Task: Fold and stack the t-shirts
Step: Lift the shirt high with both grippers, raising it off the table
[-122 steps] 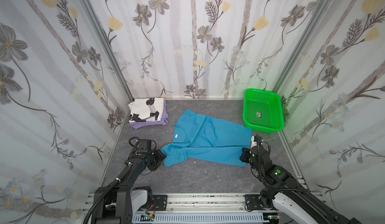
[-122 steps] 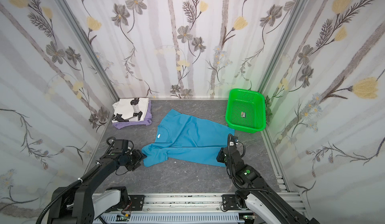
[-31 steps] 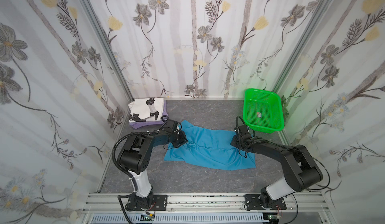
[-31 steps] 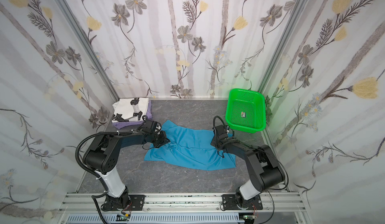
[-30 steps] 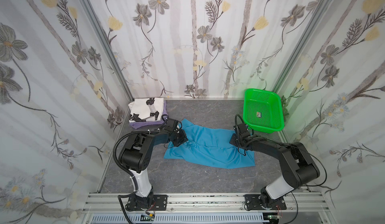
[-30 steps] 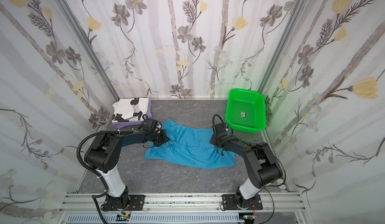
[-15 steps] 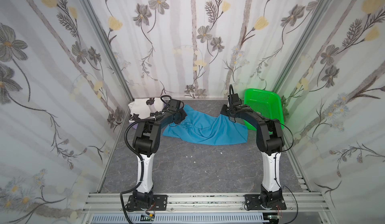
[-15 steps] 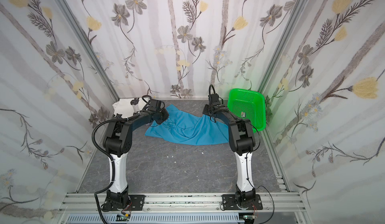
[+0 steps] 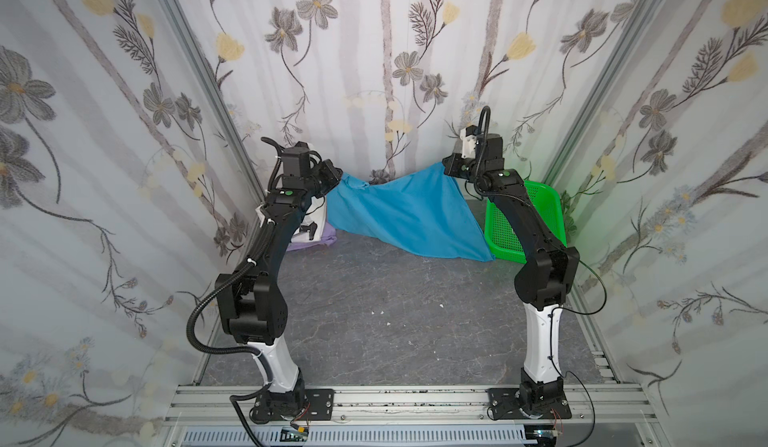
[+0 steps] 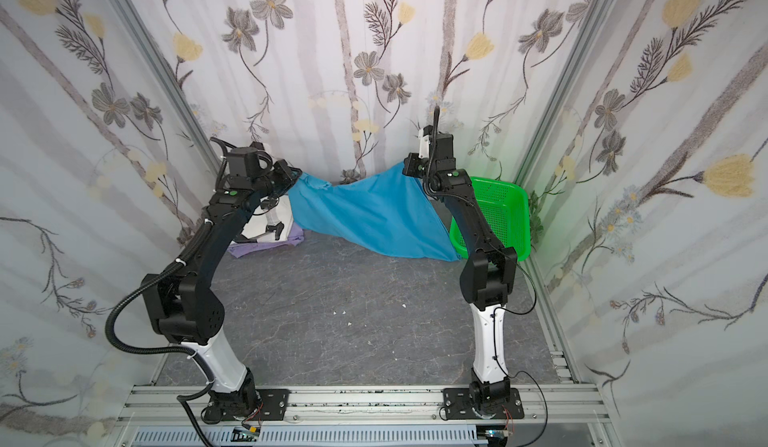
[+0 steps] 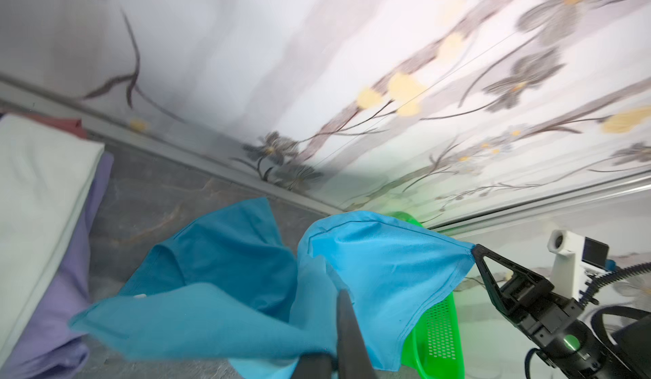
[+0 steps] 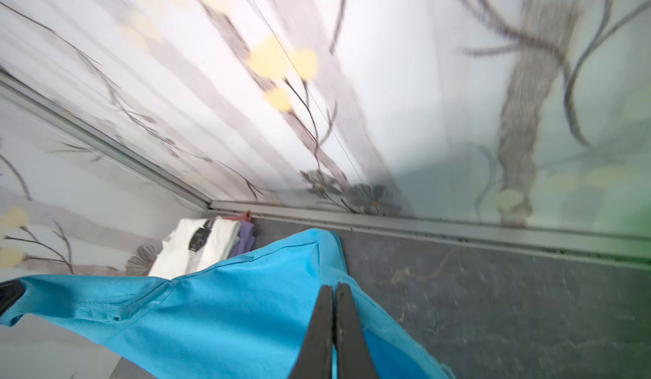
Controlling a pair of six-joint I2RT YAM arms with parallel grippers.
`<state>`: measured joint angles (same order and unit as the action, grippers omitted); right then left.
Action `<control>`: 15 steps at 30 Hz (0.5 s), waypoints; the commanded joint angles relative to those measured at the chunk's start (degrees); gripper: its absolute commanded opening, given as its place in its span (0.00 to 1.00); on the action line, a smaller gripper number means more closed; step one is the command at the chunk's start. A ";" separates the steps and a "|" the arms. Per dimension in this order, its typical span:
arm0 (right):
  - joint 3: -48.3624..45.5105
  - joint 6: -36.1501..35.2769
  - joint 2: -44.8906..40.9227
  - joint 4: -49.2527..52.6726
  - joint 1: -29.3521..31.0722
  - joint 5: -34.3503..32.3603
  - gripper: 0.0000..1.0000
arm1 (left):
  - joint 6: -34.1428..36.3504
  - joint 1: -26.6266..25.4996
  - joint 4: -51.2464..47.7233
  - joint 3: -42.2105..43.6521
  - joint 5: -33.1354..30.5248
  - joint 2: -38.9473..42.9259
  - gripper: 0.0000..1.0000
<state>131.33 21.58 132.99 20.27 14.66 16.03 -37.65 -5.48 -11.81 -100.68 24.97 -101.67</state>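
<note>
Both arms are up near the back wall with the teal-blue t-shirt [image 9: 407,212] strung between them like a hammock. The left gripper [image 9: 337,177] is clamped on the shirt's left top edge and the right gripper [image 9: 445,169] is pinched onto the right top corner. In the right wrist view its fingers [image 12: 322,324] are squeezed together with the blue cloth [image 12: 229,310] caught between them.

The shirt sags in the middle and drapes down to the right. Its low corner hangs in front of the green basket [image 9: 544,203], and I can't tell if it touches the worktop [image 9: 374,299]. The white printed t-shirt [image 9: 316,218] sits folded on the lavender t-shirt [image 9: 316,242] in the back-left corner, just beside the left arm and below the hanging blue one.
</note>
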 commanded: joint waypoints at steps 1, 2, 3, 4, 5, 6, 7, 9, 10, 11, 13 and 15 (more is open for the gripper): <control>1.52 -0.26 -2.34 -7.13 -0.31 7.33 0.00 | 1.42 1.08 -1.57 -0.42 5.33 3.49 0.00; 2.02 0.38 -3.13 -7.90 -0.41 9.06 0.00 | 0.99 1.53 -0.63 0.69 6.05 5.22 0.00; 2.18 0.71 -3.98 -8.88 -0.50 10.64 0.00 | 0.46 1.85 0.37 1.99 6.69 7.00 0.00; 2.22 0.90 -4.76 -9.57 -0.50 11.66 0.00 | 0.09 2.08 1.36 3.08 7.15 8.51 0.00; 2.25 1.22 -5.63 -10.69 -0.55 12.76 0.00 | -0.10 2.16 2.11 3.87 7.58 10.04 0.00; 2.44 1.41 -6.42 -11.72 -0.64 13.60 0.00 | -0.22 2.31 2.69 3.93 8.12 11.06 0.00; 3.20 2.08 -6.85 -12.73 -0.96 14.16 0.00 | -0.32 2.48 2.98 2.93 9.01 11.68 0.00; 6.84 4.40 -6.76 -12.85 -2.00 15.61 0.00 | -0.53 2.83 1.67 -1.22 10.32 11.41 0.00; 8.69 5.68 -6.92 -12.72 -2.61 16.31 0.00 | -0.87 3.00 1.48 -3.63 11.22 11.19 0.00; 8.94 6.38 -7.59 -13.07 -2.99 16.67 0.00 | -1.29 3.04 1.45 -5.51 11.85 11.11 0.00; 8.95 5.88 -9.88 -12.65 -3.14 15.95 0.00 | -1.74 3.19 0.98 -9.90 12.11 11.02 0.00; 8.90 5.32 -11.72 -11.82 -3.14 15.79 0.00 | -1.88 3.35 -0.12 -14.90 12.58 10.50 0.00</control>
<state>139.70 26.15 123.13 10.96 11.25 29.95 -38.39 -2.37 -12.34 -111.59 35.22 -90.87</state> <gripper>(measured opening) 0.049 0.054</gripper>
